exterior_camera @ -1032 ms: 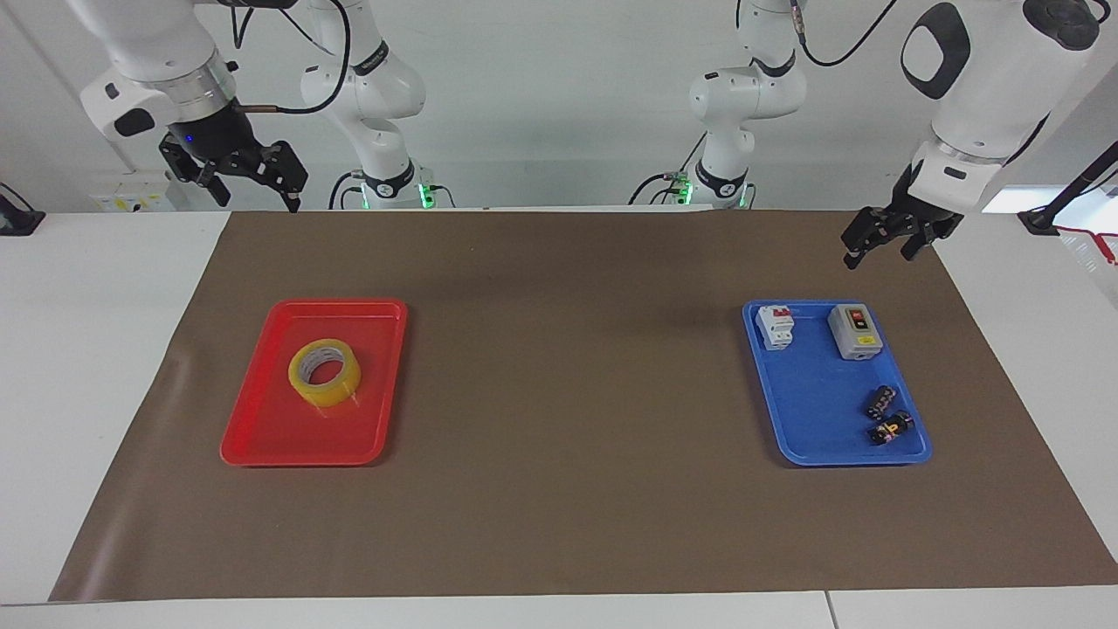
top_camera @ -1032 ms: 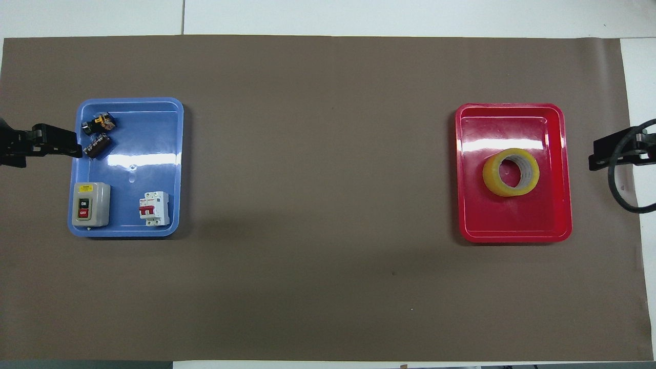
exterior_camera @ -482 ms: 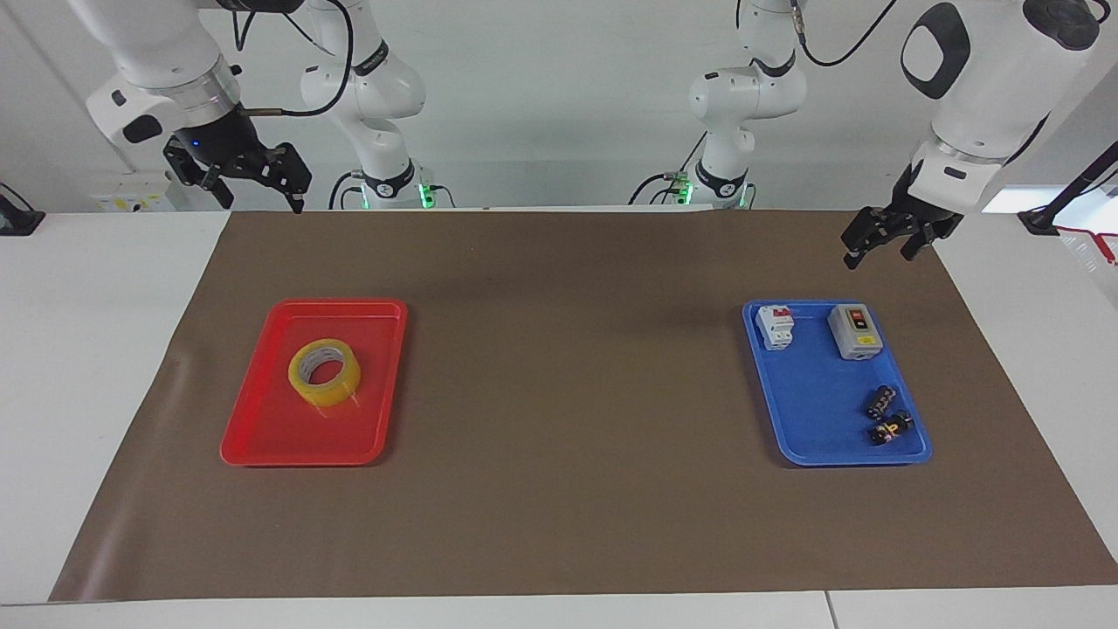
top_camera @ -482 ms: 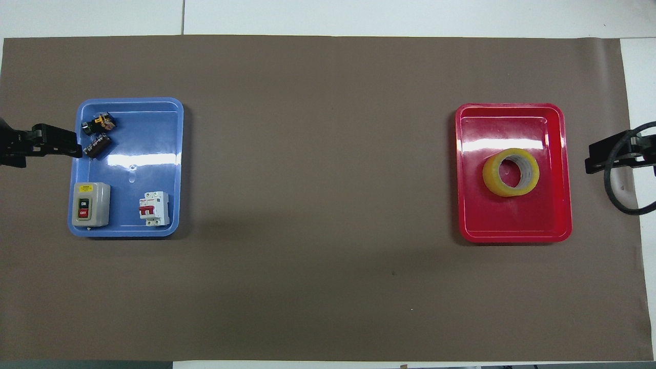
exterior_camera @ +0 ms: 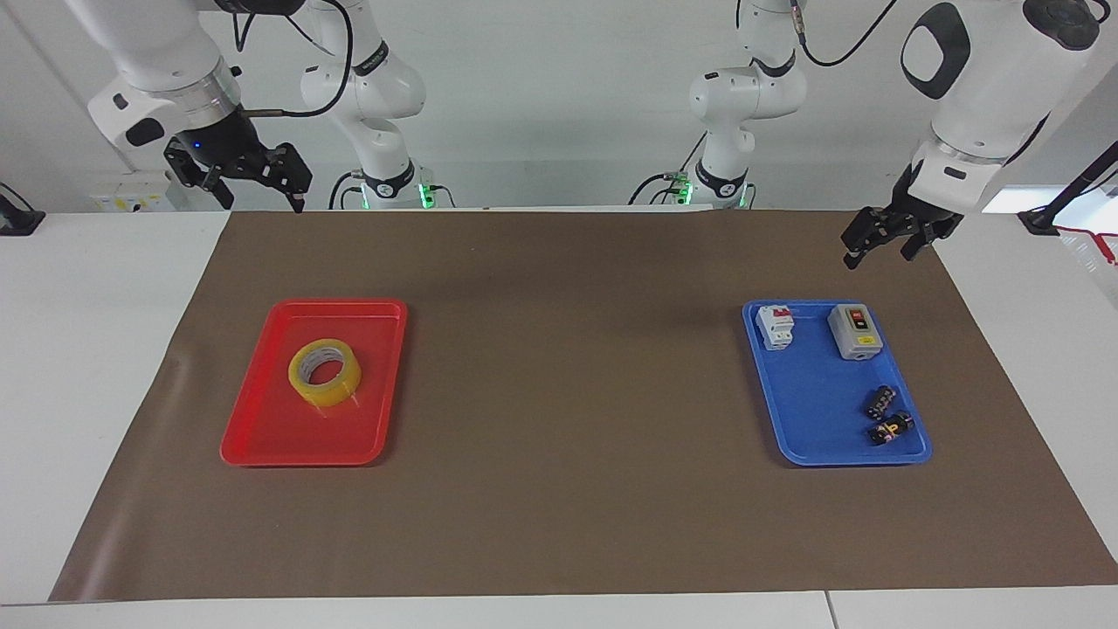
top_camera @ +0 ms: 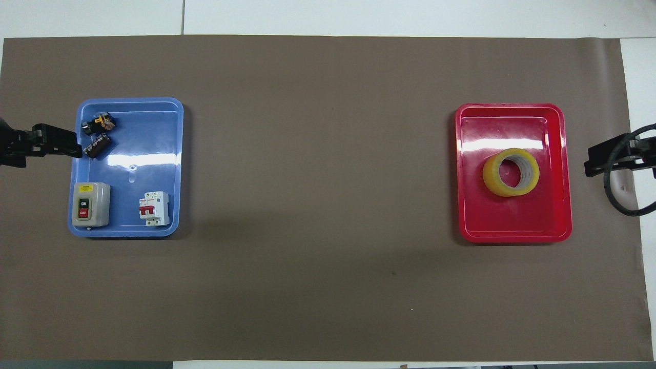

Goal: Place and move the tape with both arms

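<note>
Brown paper [exterior_camera: 576, 524] covers the white table [exterior_camera: 87, 349], with a tray near each end. The tape [exterior_camera: 324, 372] lies flat in the red tray [exterior_camera: 262, 437] at the right arm's end, ring upward, likely so fingers can drop over its wall. The right gripper [exterior_camera: 255, 179] hangs raised above the paper's edge, fingers spread and empty. The left gripper [exterior_camera: 880, 240] waits over the paper by the blue tray [exterior_camera: 812, 419]; it is open and empty. That tray holds a switch box [exterior_camera: 854, 331], a breaker [exterior_camera: 776, 327] and two small parts [exterior_camera: 885, 416]. Nothing blocks the tape.

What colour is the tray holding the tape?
Red tray; tape lies in it, clearest in the overhead view.
</note>
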Robot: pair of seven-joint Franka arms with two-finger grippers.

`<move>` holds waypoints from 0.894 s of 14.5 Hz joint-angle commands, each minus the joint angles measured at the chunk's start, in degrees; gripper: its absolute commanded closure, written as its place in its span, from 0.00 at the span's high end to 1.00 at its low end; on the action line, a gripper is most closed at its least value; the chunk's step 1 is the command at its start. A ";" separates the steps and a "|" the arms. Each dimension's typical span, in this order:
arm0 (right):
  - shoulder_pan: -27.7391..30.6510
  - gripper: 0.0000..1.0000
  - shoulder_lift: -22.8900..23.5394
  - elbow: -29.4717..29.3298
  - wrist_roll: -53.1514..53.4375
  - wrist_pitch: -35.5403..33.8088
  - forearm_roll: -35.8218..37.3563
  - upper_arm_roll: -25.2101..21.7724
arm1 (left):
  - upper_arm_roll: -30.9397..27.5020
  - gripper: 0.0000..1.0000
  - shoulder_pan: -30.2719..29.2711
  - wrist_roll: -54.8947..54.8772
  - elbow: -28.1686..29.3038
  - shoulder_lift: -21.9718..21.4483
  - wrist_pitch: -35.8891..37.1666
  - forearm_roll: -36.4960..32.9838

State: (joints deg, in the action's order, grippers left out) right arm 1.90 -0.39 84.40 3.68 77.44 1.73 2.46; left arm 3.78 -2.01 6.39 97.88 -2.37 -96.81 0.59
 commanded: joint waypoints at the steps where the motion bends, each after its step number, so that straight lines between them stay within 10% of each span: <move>1: 0.74 1.00 -0.14 0.07 -4.72 -0.19 1.08 0.18 | -0.09 1.00 -0.45 -0.86 0.03 -0.44 0.75 1.52; 13: 0.56 1.00 -0.23 0.15 -4.74 -0.19 0.91 0.26 | -0.09 1.00 -0.45 -0.86 0.03 -0.44 0.75 1.52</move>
State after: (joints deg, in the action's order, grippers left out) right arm 1.99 -0.38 84.36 -0.11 77.45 2.69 2.37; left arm 3.78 -2.01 6.39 97.88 -2.37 -96.81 0.59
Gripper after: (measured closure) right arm 0.000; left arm 0.000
